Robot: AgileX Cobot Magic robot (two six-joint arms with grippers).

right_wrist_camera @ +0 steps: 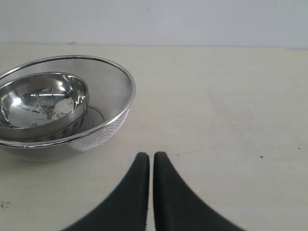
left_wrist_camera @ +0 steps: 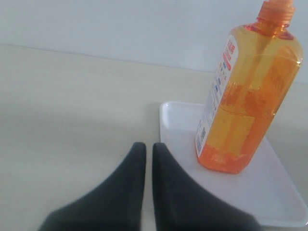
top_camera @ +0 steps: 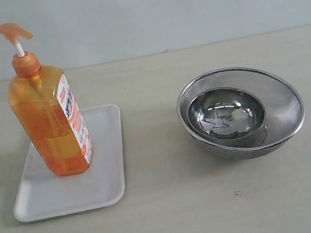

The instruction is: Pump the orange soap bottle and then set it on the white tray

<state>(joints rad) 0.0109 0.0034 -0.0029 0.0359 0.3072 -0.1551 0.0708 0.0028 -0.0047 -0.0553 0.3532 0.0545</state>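
Note:
The orange soap bottle (top_camera: 51, 123) stands upright on the white tray (top_camera: 110, 184) at the left of the exterior view, its pump head (top_camera: 13, 33) raised on the white stem. In the left wrist view the bottle (left_wrist_camera: 250, 96) stands on the tray (left_wrist_camera: 180, 120), and my left gripper (left_wrist_camera: 145, 147) is shut and empty, its tips beside the tray's edge, apart from the bottle. My right gripper (right_wrist_camera: 147, 156) is shut and empty over bare table. Neither gripper shows in the exterior view.
A steel mesh bowl (top_camera: 283, 95) with a smaller polished steel bowl (top_camera: 227, 113) inside it sits at the right of the table; the right wrist view shows the mesh bowl (right_wrist_camera: 118, 96) a short way from the right gripper. A pale wall runs behind the table.

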